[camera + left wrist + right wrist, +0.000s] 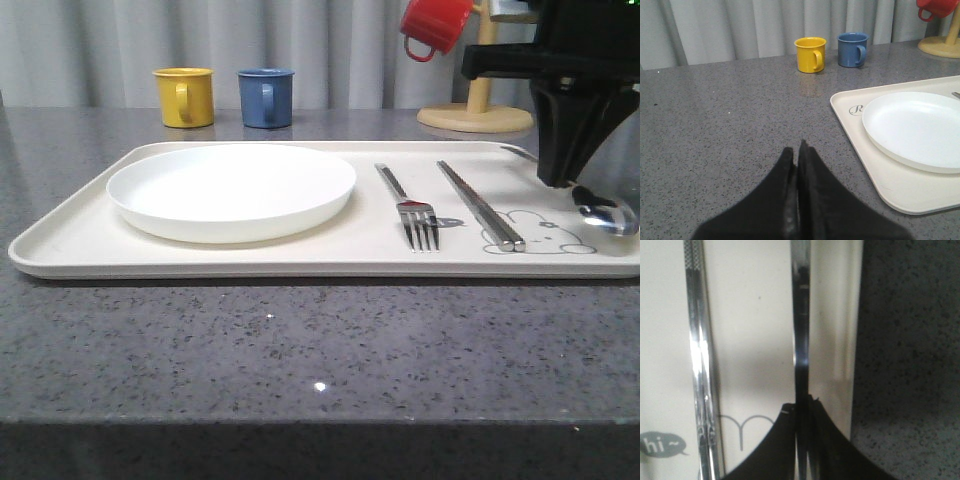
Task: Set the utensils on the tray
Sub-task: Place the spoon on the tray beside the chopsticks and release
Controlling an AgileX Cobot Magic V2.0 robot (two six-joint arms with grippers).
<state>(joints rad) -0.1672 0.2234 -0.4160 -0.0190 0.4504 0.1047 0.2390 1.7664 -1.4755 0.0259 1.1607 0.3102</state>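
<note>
Our right hand (562, 180) is clamped on the spoon (606, 214) over the tray (70, 240), beside the chopsticks (480, 205). Our left hand (796, 152) hovers above the desk (730, 130), fingers pressed together, holding nothing.

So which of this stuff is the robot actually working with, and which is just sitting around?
Part of the job:
- tray
- white plate
- fork
- chopsticks
- spoon, with the right gripper closed around its handle

Just lying about:
- yellow mug
- blue mug
- red mug on its wooden stand
</note>
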